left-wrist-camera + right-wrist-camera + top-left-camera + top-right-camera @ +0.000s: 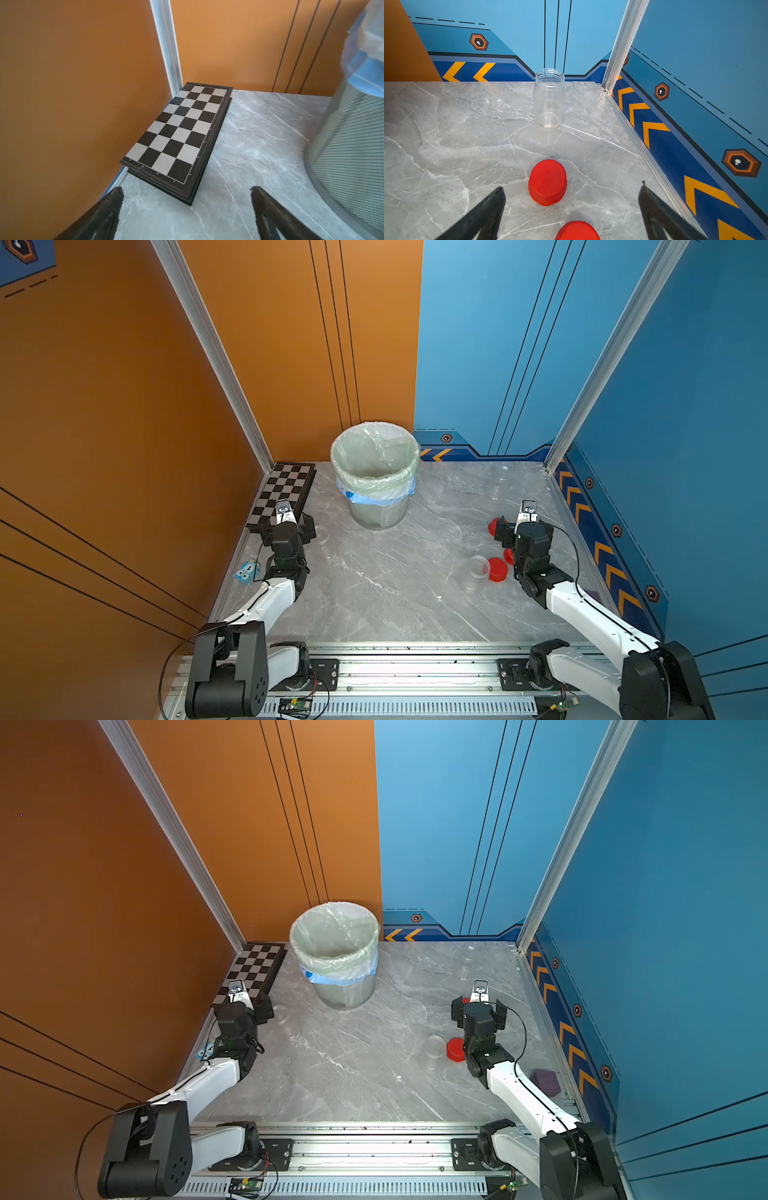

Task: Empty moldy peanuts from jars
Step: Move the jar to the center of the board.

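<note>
You will find no word, brand or number here that can be read. The only signs are painted on the blue wall band: orange chevron arrows [654, 126] and hexagon badges [741, 163]. The chessboard [178, 133] has tiny marks along its rim, too small to read. The small blue block [247, 571] carries dark marks, unclear.

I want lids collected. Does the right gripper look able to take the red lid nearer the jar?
Likely yes: the right gripper is open, the lid lies just ahead, nothing between them.
</note>
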Robot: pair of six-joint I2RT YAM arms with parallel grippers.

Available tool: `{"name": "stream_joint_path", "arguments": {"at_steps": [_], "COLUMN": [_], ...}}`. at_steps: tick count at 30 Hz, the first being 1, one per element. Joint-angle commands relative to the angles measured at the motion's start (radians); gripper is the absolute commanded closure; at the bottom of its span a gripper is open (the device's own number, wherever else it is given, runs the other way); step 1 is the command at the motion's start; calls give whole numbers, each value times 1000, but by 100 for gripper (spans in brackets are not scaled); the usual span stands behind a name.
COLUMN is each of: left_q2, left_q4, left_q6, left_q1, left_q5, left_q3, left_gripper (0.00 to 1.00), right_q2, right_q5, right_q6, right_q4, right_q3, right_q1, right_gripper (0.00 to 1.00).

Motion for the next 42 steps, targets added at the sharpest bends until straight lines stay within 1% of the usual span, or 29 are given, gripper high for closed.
{"name": "stream_joint_path", "arguments": {"at_steps": [1,5,10,16,18,20,22,27,30,33,36,40,42], "left_q2": [13,23,18,11,15,16,2,-50,-86,-101,-96,-124,-142], "left_q4": [-63,-39,-18,-12,-12,-12,-12,-14,-26,-26,-27,-77,-120], "left_q6": [-33,-69,-57,-45,-31,-42,-48,-51,-55,-72,-87,-93,-99], "left_q1": [-1,2,10,-20,-24,-24,-23,-26,-19,-4,-20,-44,-60], "left_q5": [35,42,42,30,15,19,25,-5,-52,-23,11,-35,-29], "left_q3": [5,-28,-41,-50,-48,-52,-57,-49,-39,-40,-39,-28,-13], "left_gripper": [2,2,2,2,2,2,2,2,2,2,2,2,2], "right_q2": [14,26,23,19,11,10,15,23,22,19,21,23,25], "right_q5": [-29,-36,-43,-50,-54,-60,-62,-73,-84,-85,-85,-97,-103], "right_q6": [16,20,19,13,12,12,12,12,11,7,7,7,8], "right_q4": [-12,-6,1,-18,-13,-12,-18,-22,-25,-22,-24,-46,-40], "right_q3": [3,3,7,21,18,17,23,32,33,33,38,52,51], "right_q1": [-7,-10,-10,-11,-10,-11,-11,-11,-10,-11,-10,-9,-9], "right_gripper": [0,0,0,0,0,0,0,0,0,0,0,0,0]}}
